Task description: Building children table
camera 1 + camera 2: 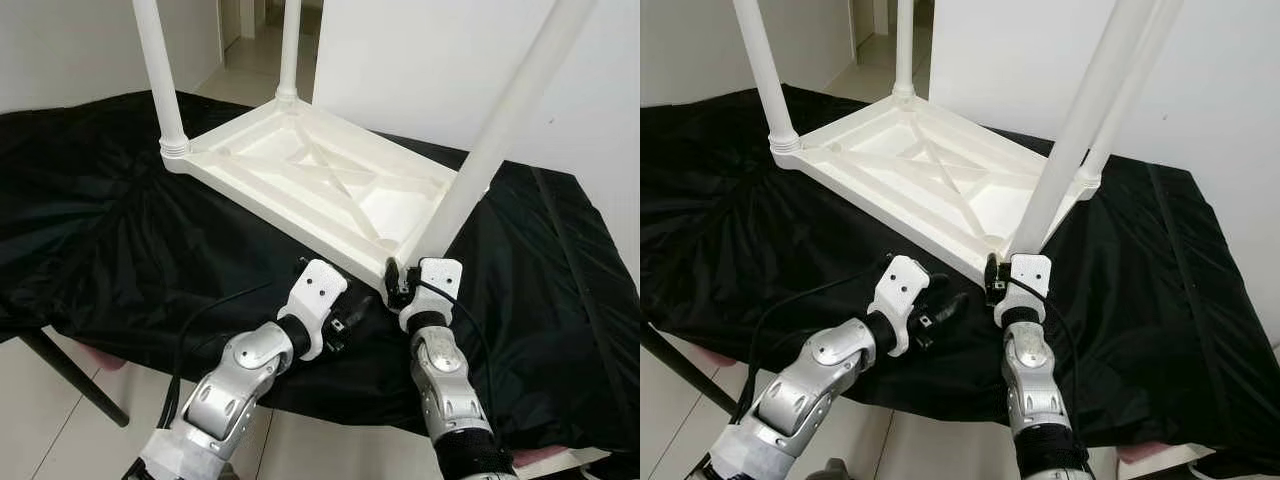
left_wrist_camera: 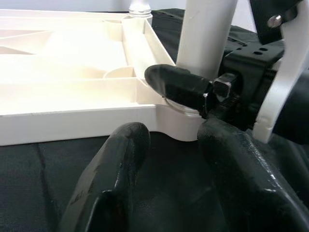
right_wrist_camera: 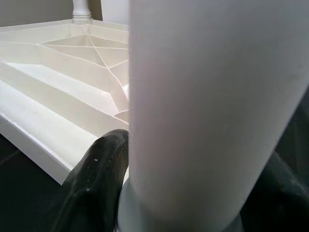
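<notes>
So the white tabletop [image 1: 330, 190] was lying upside down on a black cloth [image 1: 110, 230] spread over some kind of stand, ribbed underside facing up. Step in hand looked like seating the last leg: the right gripper [image 1: 398, 283] was clenched around the base of the near leg [image 1: 490, 150], one finger [image 3: 96, 183] pressed against its side just above the corner socket. That leg leaned a bit toward the right compared to the others, so my guess was it wasn't fully home yet.

The left gripper [image 1: 945, 310] was sitting just beside that same corner, fingers spread and holding nothing, resting low over the cloth.

Next move, as I read it: straighten the leg over the socket and push or twist it down, probably with the left gripper bracing the tabletop's rim so the thing doesn't slide on the cloth.

Count: one tabletop, four legs total – far-left leg [image 1: 160, 70], back leg [image 1: 290, 50], far-right leg [image 1: 1130, 90] mostly hidden behind the near one, and the gripped one
</notes>
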Controlling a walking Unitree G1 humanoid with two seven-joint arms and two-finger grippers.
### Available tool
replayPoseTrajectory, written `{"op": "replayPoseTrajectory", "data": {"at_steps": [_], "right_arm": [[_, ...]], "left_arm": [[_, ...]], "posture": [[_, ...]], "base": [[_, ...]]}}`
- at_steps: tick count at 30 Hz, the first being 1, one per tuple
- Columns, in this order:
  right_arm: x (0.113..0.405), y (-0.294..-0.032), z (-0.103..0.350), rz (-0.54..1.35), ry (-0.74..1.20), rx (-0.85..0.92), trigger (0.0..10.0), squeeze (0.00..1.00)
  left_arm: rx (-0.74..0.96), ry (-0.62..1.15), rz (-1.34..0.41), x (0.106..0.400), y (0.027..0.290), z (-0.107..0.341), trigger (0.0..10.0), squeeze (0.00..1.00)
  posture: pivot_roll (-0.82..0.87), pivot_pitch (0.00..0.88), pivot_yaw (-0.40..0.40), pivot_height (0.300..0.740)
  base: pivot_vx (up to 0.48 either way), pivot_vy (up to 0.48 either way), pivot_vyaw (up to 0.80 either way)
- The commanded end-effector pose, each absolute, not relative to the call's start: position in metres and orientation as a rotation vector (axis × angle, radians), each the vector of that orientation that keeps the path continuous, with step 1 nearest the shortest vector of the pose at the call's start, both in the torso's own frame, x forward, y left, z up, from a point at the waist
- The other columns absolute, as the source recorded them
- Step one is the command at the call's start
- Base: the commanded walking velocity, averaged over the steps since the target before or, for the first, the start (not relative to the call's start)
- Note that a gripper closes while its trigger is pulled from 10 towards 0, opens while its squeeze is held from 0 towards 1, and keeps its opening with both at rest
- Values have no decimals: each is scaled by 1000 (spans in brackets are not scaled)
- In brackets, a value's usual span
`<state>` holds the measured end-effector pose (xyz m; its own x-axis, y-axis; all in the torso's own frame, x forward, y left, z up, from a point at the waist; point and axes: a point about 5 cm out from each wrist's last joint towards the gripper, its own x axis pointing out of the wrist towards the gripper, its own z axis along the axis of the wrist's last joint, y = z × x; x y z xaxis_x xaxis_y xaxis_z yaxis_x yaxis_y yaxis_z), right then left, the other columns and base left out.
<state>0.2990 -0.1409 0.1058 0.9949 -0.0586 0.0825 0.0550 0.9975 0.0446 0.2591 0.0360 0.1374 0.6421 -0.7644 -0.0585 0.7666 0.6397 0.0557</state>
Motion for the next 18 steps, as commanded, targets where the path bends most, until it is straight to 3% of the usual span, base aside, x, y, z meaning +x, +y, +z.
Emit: {"op": "replayPoseTrajectory", "data": {"at_steps": [1,2,3,14,15,16,18], "right_arm": [[296,-151,99,-103,-45,68,10000,0],[296,-150,99,-93,-46,64,10000,584],[297,-148,101,-92,-54,69,10000,1000],[308,-148,115,69,-81,117,10000,1000],[309,-147,116,115,-77,117,10000,0],[311,-150,119,232,-76,78,10000,0],[311,-150,119,232,-76,78,10000,0]], "left_arm": [[66,42,-919,256,34,136,10000,0],[67,42,-922,255,34,136,10000,0],[68,41,-923,256,33,137,10000,0],[63,32,-911,258,33,139,10000,0],[62,32,-910,258,33,139,10000,0],[61,32,-909,258,33,139,10000,0],[61,32,-909,258,33,139,10000,0]], "posture": [[151,0,-88,740],[151,0,-88,740],[152,0,-91,740],[152,0,-97,740],[151,0,-97,740],[146,5,-88,740],[146,5,-88,740]], "base": [[0,0,0],[0,0,0],[0,0,0],[0,0,0],[0,0,0],[0,0,0],[0,0,0]]}}
